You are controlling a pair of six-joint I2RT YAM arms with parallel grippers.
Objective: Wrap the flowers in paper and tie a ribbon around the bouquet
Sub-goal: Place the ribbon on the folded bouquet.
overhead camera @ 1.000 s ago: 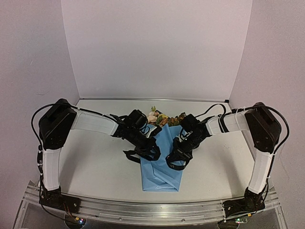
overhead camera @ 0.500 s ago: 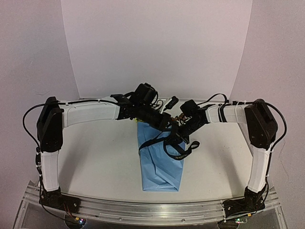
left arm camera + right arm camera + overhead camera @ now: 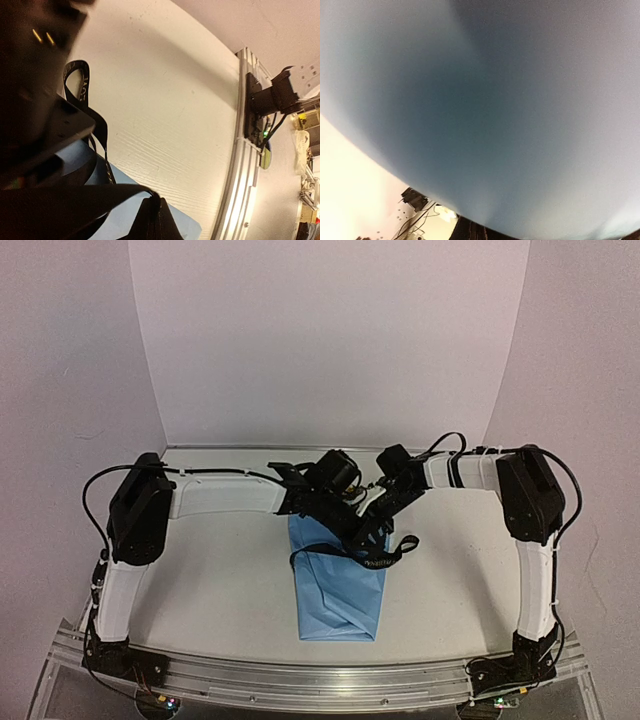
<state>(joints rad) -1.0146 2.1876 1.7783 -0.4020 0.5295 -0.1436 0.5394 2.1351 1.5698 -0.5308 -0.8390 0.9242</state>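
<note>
With the bouquet lying on the counter, foot toward 6 o'clock, the left hand pinches the ribbon over its 12 o'clock end and the right hand is closed beside it, so tying seems begun and a knot needs drawing next.

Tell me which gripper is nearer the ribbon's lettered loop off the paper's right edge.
Right, narrowly: the right gripper is just up-left of the ribbon loop; the left gripper sits farther left, over the paper.

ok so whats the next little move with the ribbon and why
Probably draw the left gripper and right gripper apart sideways to take up slack. Both look shut on the ribbon, close together over the wide end of the paper, and the ribbon lies in loose loops across it, not snug.
</note>
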